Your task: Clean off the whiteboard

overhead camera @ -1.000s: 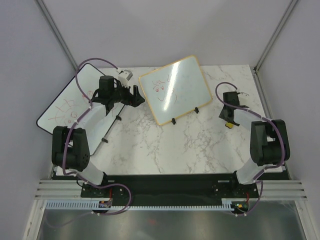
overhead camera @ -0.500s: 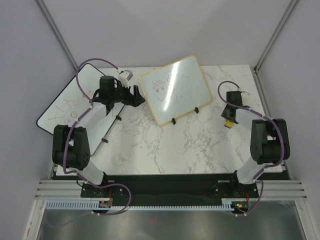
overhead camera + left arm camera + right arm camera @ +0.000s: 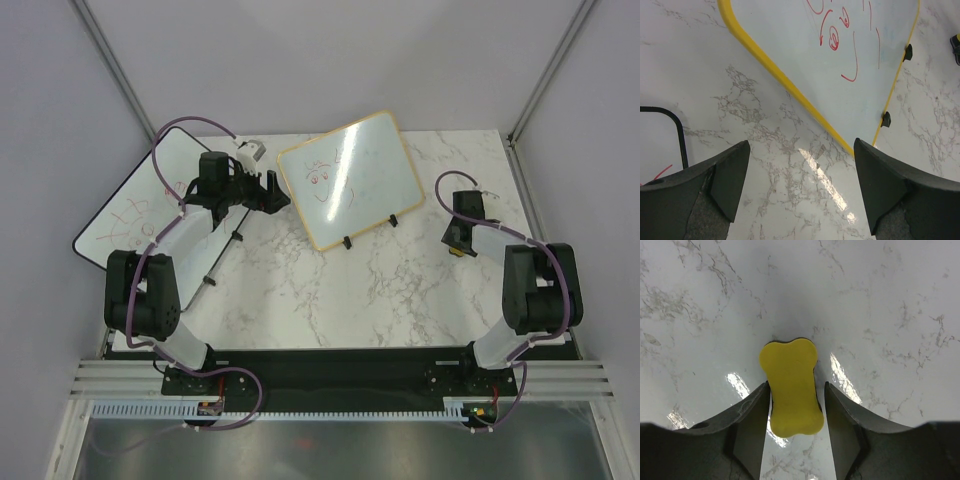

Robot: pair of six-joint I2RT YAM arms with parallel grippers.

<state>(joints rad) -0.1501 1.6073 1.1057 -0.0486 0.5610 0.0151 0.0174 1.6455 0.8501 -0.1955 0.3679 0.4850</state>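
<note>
The marble table (image 3: 330, 290) carried the whiteboard (image 3: 360, 170) at its back centre, red doodles on its face. The left gripper (image 3: 801, 145) hung wide open beside the board's left edge. The right wrist view showed the right gripper (image 3: 796, 385) closely bracketing a yellow eraser (image 3: 791, 390); whether it pinched could not be told.

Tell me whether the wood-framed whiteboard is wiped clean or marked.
Marked. Red marker lines show on the whiteboard in the left wrist and top views; the yellow eraser sits off it, between the right gripper's fingers.
</note>
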